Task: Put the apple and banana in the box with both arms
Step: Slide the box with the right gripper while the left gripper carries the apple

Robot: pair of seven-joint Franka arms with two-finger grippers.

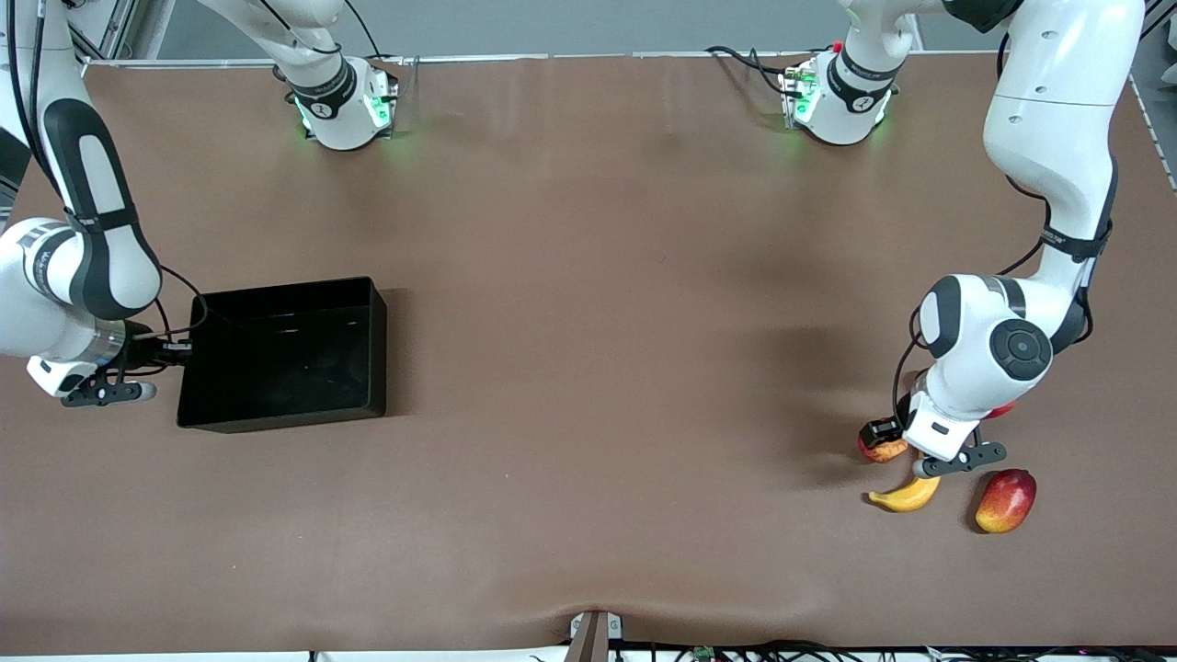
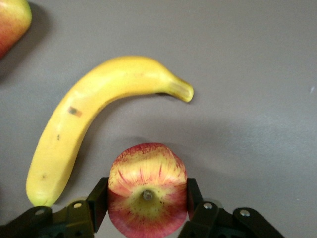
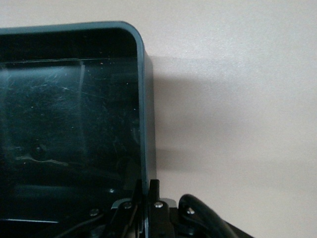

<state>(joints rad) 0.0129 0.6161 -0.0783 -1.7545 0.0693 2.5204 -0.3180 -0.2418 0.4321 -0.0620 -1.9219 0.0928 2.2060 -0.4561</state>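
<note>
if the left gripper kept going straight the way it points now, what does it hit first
Probably the table: the left gripper points down, shut on the apple, which is held a little way up. The banana lies beside it.

Two white jointed arms with black joint bands; the left arm [image 1: 1048, 138] occupies the frame's right side, the right arm [image 1: 83, 248] its left edge. Green lights glow at both bases along the top. Black cables trail the links. Black grippers carry silver screws.
</note>
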